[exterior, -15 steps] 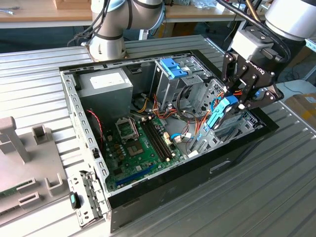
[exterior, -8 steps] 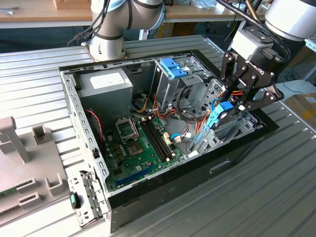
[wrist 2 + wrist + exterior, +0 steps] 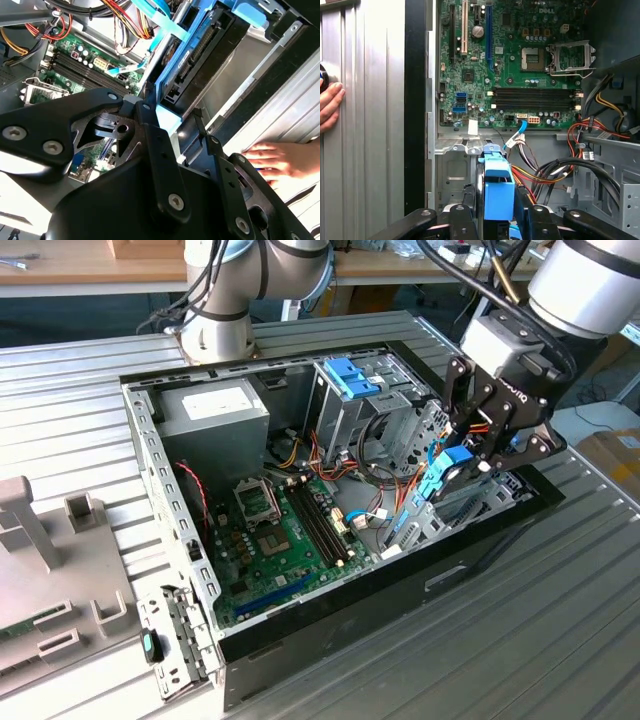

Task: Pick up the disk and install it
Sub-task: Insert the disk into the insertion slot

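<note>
The hand (image 3: 468,462) grips the disk (image 3: 497,190) by its blue carrier, high at the PC case's open top, at the exterior view's right. Best kept square w/ the bay and eased in slowly, clear of the cables (image 3: 555,167).

A short white word is printed on the motherboard (image 3: 520,65), close to the processor socket (image 3: 534,58) and toward the board's edge, as seen in the first wrist view. Tiny white silk-screen marks stand beside the slots, memory rows and connectors, too small to read. A small white sticker (image 3: 472,127) sits at the board's edge by the metal bracket; what it bears cannot be made out.

In the exterior view, pale lettering runs along the black body of the tool (image 3: 460,468). A white label (image 3: 215,402) with faint grey print lies on top of the power supply (image 3: 225,445); its print is illegible.
</note>
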`<state>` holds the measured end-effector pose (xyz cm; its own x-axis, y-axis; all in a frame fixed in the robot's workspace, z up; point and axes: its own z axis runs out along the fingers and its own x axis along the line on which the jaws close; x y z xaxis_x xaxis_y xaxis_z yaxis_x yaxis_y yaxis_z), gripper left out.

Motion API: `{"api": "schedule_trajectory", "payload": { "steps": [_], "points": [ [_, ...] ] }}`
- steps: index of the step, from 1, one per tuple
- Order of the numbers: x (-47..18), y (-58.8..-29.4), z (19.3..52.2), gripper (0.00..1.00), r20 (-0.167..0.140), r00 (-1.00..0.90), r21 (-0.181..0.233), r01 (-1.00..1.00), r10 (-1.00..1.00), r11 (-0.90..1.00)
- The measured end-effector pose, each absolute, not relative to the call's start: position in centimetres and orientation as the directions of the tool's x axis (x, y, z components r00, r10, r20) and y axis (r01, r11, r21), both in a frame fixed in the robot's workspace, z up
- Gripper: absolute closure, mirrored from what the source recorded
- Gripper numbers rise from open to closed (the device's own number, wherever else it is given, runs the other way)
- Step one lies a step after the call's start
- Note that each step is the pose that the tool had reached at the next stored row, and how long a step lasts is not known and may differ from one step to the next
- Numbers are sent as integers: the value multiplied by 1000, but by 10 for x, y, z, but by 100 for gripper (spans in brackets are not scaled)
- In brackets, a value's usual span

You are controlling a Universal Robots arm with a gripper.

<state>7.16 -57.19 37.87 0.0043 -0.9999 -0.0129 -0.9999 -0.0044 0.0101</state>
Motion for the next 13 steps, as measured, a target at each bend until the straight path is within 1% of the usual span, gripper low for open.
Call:
{"api": "schedule_trajectory", "payload": {
  "steps": [2,3,4,13],
  "points": [
    [72,-572,379,56,-13,4,10,-1000,-1000,-4],
    [72,-572,379,58,-13,4,10,-1000,-1000,-4],
    [72,-572,379,64,-13,4,10,-1000,-1000,-4],
    [72,-572,382,64,-15,4,10,-1000,-1000,-4]
  ]
}}
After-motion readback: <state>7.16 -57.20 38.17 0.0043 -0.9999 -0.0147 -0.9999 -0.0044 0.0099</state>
